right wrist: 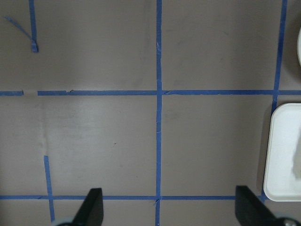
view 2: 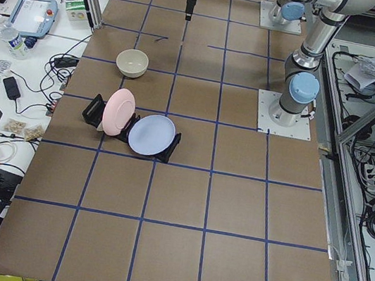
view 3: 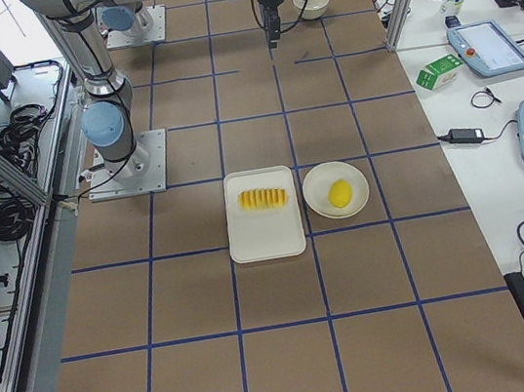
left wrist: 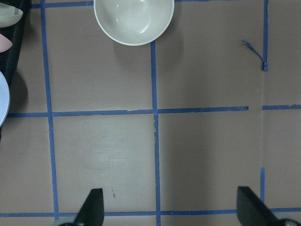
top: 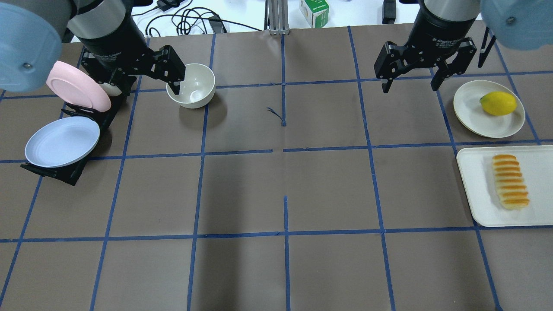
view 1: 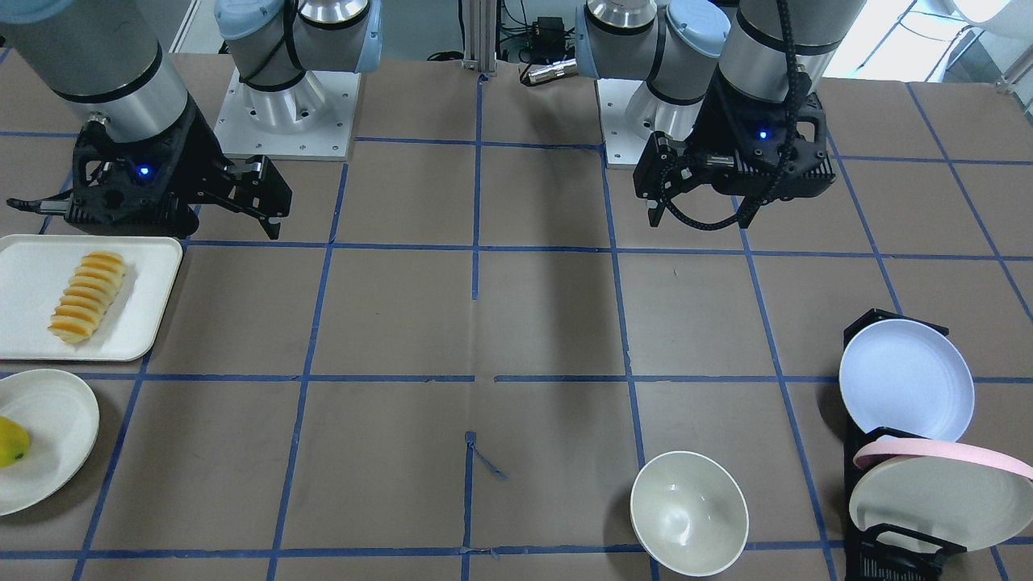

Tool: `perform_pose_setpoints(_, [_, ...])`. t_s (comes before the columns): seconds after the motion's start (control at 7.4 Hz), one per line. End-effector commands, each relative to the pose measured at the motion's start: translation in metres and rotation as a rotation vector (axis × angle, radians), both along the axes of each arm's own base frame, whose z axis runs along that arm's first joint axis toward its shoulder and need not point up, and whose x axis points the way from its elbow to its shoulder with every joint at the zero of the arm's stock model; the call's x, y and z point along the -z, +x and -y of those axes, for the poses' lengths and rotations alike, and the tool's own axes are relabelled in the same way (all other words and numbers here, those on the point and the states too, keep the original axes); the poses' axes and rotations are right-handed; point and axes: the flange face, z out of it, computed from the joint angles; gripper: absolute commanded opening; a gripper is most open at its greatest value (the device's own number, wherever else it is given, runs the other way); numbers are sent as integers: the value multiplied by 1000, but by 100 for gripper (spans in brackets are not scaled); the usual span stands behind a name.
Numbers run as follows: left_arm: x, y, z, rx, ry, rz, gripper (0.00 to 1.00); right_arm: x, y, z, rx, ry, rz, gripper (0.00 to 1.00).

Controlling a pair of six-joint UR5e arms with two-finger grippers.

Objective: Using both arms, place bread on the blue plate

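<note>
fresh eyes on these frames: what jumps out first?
The bread lies on a white tray at the table's end on the robot's right, while the blue plate leans in a black rack next to a pink plate at the opposite end. The left gripper and right gripper both hang open and empty above the table.

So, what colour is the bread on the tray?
The bread is orange-topped with pale edges; overhead view shows it best.
</note>
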Motion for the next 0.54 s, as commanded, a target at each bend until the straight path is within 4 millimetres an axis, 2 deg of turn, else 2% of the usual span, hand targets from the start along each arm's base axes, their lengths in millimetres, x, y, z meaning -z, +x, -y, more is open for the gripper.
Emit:
perform_pose_setpoints(0.0, [5, 20, 1, -40, 7, -1, 100, 2, -8, 5, 5, 6, 0, 100])
perform_pose_setpoints(0.27, [7, 25, 1, -46, 10, -10, 100, -3, -4, 2, -2, -9, 4, 100])
perform_pose_setpoints(0.41, [8, 31, 3, -54, 12, -4, 100, 2, -4, 3, -2, 1, 4, 100])
